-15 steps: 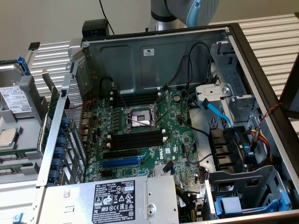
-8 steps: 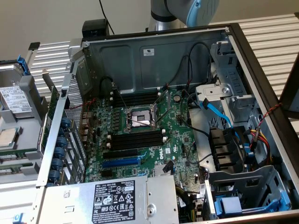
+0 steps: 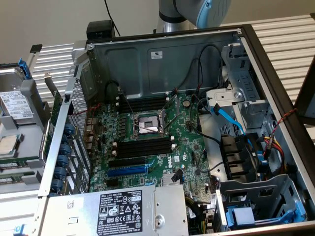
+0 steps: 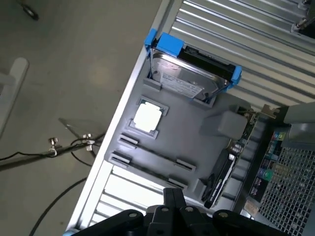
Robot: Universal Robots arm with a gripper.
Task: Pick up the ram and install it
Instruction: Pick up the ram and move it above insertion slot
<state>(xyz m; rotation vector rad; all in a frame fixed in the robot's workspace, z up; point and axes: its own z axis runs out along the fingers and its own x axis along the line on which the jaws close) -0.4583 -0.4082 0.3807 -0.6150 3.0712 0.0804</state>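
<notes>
Quick update on the install job: I'm hanging my gripper (image 4: 173, 194) over the grey parts tray (image 4: 197, 142) that's sitting next to the open case (image 3: 162, 54), fingers pinched together and carrying nothing. Not grabbing anything yet.

The ram (image 4: 220, 178), or what I'm reading as it, is the two thin sticks standing on their edges in long holders, close to my fingertips and just out beyond them. I'm guessing it's parked upright like that so its long top edge is sticking up for a pinch, rather than lying flat where fingers couldn't get under it. Can't make out chips or a label from this angle, so I'm going off shape alone.

Further out from my fingers the tray is cradling a processor chip (image 4: 147, 118) in a square pocket, and beyond that a hard drive (image 4: 184, 78) clipped in a blue bracket (image 4: 167, 43). Two long shallow recesses (image 4: 152, 154) between the chip and me are each holding a ram stick. Every part is getting its own moulded spot, I figure so nothing is sliding around.

Over in the case, the motherboard (image 3: 192, 142) is lying flat with its black memory slots (image 3: 142, 147) facing up and looking unfilled, so the install part isn't done
</notes>
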